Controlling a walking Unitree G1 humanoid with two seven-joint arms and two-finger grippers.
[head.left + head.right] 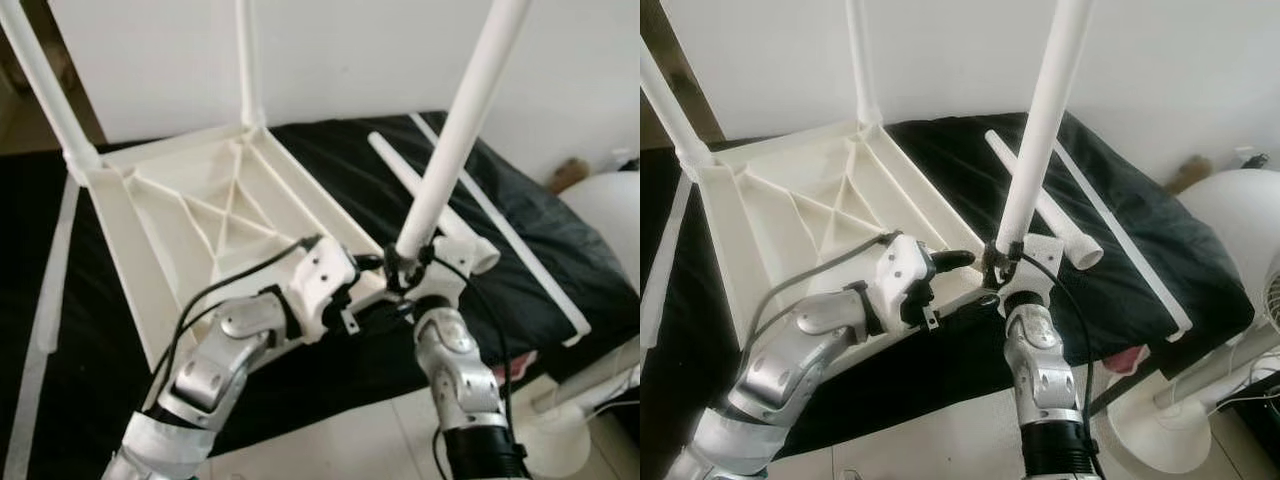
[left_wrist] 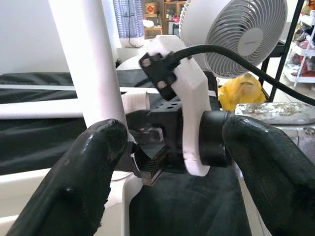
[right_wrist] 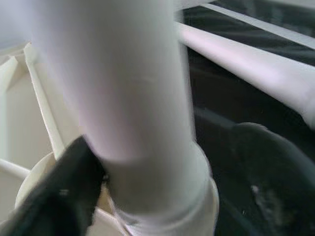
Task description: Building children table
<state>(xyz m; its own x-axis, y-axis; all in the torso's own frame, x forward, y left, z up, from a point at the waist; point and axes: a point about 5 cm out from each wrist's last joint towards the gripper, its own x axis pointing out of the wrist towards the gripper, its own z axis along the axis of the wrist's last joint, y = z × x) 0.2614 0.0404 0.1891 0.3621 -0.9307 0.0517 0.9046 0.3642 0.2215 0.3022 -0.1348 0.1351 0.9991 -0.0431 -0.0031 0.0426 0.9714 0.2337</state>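
**Right tool open around leg at tabletop corner**

The right tool (image 1: 1002,262) is open around the base of a white leg (image 1: 1040,120), which stands nearly upright and leans slightly toward 1 o'clock. The leg's foot sits at the near corner socket (image 3: 162,216) of the inverted tabletop (image 1: 200,210).

The left tool (image 1: 950,262) sits just beside the right tool, at its 9 o'clock. Its fingers (image 2: 74,182) are spread apart and hold nothing; the right wrist lies between them.

The tabletop lies underside up on a black sheet (image 1: 540,240), ribs showing. Two fitted legs (image 1: 50,90) rise from its far corners at 11 and 12 o'clock. A loose leg (image 1: 430,200) lies on the sheet at 1 o'clock from the tools. A white fan (image 1: 1230,250) stands at 3 o'clock.
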